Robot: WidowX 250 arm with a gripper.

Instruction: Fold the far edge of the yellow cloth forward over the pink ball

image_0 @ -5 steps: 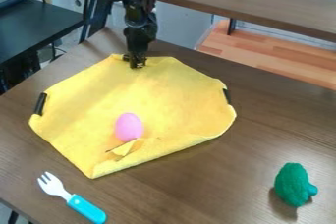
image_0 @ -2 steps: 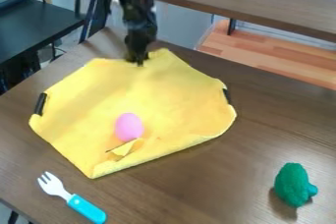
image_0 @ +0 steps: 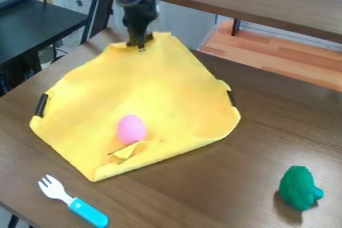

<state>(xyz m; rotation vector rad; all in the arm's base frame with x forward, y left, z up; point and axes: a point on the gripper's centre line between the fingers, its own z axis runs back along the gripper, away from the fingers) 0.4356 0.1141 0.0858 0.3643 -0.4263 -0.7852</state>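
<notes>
Cloth [image_0: 163, 79] edge drawn up and back

The far edge has risen with the arm [image_0: 139, 12] since the earlier frames, pinched between closed fingers [image_0: 141, 47], which is why it peaks there. The near part lies on the surface [image_0: 200, 182], the egg [image_0: 131, 130] resting on it beside a small fold. The fork [image_0: 75, 203] sits nearby, the green toy [image_0: 298, 188] well apart

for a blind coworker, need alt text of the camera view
A black gripper pinches the far edge of a yellow cloth on a brown table. A pink egg-shaped object lies on the cloth, with a fork and green toy nearby.
</notes>
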